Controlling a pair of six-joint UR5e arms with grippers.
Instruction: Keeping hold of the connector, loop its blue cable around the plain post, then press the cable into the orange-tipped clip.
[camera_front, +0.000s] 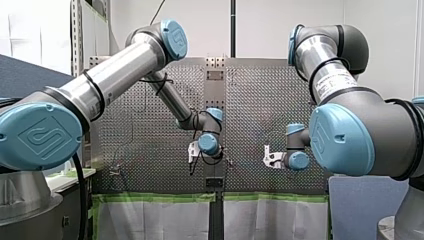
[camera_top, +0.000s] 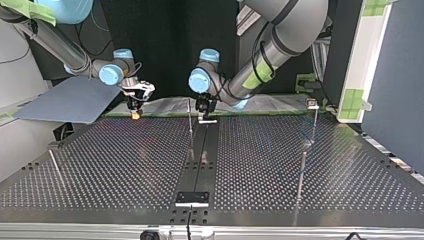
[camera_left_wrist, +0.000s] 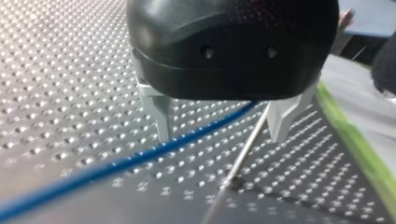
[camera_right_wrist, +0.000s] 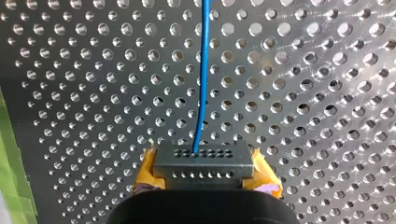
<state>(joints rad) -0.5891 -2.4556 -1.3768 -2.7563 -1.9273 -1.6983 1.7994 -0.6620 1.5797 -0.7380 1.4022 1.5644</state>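
Note:
In the right wrist view my right gripper (camera_right_wrist: 205, 176) is shut on the grey connector (camera_right_wrist: 203, 161), with a yellow pad (camera_right_wrist: 145, 175) on each side. The blue cable (camera_right_wrist: 203, 70) leaves the connector and runs straight ahead over the perforated plate. In the left wrist view my left gripper (camera_left_wrist: 222, 137) is open with its pale fingers (camera_left_wrist: 159, 116) wide apart. The blue cable (camera_left_wrist: 140, 158) crosses the gap just beyond their tips. A thin plain post (camera_left_wrist: 247, 149) leans through the same gap, near one finger. Across the table, my right gripper (camera_top: 135, 114) and left gripper (camera_top: 206, 114) hang near the far edge.
More thin posts stand on the plate (camera_top: 302, 170), one carrying a small clip head (camera_top: 312, 103). A rod (camera_top: 55, 167) leans at the top view's left. A black strip (camera_top: 205, 150) runs down the middle to a bracket (camera_top: 192, 198). Green tape (camera_left_wrist: 364, 154) lines the plate's edge.

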